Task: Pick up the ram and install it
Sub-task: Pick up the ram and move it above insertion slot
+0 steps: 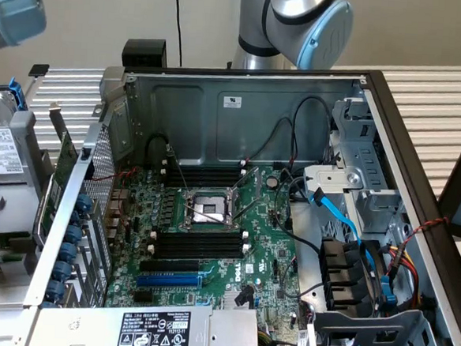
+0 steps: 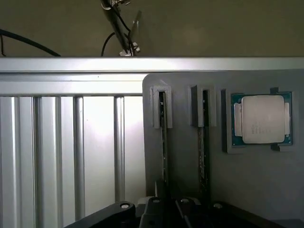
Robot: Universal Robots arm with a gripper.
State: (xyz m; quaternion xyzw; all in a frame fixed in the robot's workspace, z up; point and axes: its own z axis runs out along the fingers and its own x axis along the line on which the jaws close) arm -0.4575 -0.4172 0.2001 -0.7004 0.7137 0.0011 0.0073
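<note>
Ribbed metal table [image 1: 433,100] carries everything.

Exterior view, from its left to its right:
- Upright green card [image 1: 63,169] at nine o'clock of the open case [image 1: 243,110].
- Motherboard [image 1: 266,231] lies flat in the case, with the processor socket [image 1: 208,209] mid-board.
- Black memory slots [image 1: 198,246] at six o'clock of the socket, more at twelve. All look empty.
- Blue cables [image 1: 346,221] at three o'clock.
- Robot arm [image 1: 305,16] rises at twelve o'clock behind the case.

Wrist view:
- Grey holder [image 2: 190,180] lies on the table.
- The ram [image 2: 164,142] stands on edge in a groove of the holder.
- A second stick [image 2: 204,137] is in the next groove, between the ram and a loose processor [image 2: 262,118].
- The gripper [image 2: 166,209] sits right at the ram's near end. Cannot tell whether it is clamped on the ram or loose.

Progress, my reading: early. The gripper is at the pick-up spot, but the ram is not lifted out and nothing is seated in the slots. The lift, carry and install are all left.
</note>
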